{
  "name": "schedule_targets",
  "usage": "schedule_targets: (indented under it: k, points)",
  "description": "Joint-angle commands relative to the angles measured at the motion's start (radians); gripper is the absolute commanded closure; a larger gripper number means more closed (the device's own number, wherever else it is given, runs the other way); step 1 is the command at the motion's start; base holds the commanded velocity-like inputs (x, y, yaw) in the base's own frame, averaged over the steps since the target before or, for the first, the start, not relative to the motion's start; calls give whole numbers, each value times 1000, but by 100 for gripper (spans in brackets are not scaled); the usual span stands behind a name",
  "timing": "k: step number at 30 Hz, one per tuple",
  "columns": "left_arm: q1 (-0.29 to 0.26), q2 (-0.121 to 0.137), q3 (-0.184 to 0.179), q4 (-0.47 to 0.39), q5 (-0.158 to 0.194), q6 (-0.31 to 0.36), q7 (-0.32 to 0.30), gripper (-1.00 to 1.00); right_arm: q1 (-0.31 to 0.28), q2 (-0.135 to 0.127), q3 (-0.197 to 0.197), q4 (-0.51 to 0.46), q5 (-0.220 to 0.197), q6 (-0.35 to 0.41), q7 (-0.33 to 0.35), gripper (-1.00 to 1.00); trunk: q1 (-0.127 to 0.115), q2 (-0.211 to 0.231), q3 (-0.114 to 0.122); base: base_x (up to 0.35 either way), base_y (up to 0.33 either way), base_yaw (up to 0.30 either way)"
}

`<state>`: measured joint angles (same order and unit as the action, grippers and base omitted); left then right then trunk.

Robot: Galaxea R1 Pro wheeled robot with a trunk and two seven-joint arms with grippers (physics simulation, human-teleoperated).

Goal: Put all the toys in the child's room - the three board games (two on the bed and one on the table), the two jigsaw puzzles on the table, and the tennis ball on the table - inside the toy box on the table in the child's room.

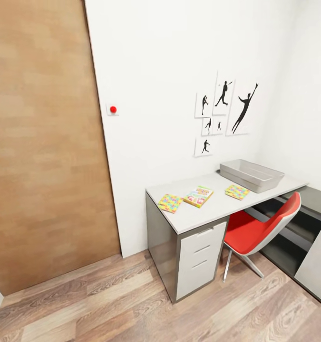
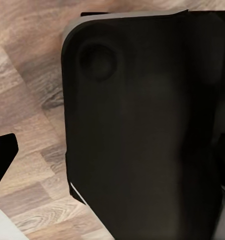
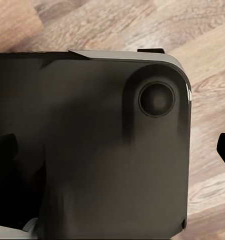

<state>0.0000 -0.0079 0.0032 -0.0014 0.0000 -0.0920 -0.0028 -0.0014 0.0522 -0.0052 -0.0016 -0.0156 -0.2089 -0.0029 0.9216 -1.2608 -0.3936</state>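
Toys on the table lie ahead and right, nearer the right arm; whether either gripper is open or holding anything cannot be told.

Board game print too small to read; door cut off by frame edge.

I'm in a child's bedroom at home. Ahead of me, black baseball-player silhouette pictures hang on a white wall above a white surface with drawers, a red swivel chair tucked under it. Colourful jigsaw puzzles and a board game lie there beside a grey toy box. A wood-plank floor and a brown wooden door complete it.
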Motion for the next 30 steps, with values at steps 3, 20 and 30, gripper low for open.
schedule_targets:
  k: [3,20,30]
  points:
    - [0,1,1,0,0,-17,1,-100,0,2,1,0,0,-4,0,-100,-12,21,9,0,0,0]
    - [-4,5,8,-138,0,-30,147,-100,0,-25,5,0,8,-1,-1,-100,-77,140,62,0,0,0]
    - [-129,5,9,-204,1,-31,249,-100,0,-10,-3,-55,-1,-31,-2,-100,-115,210,93,0,0,0]
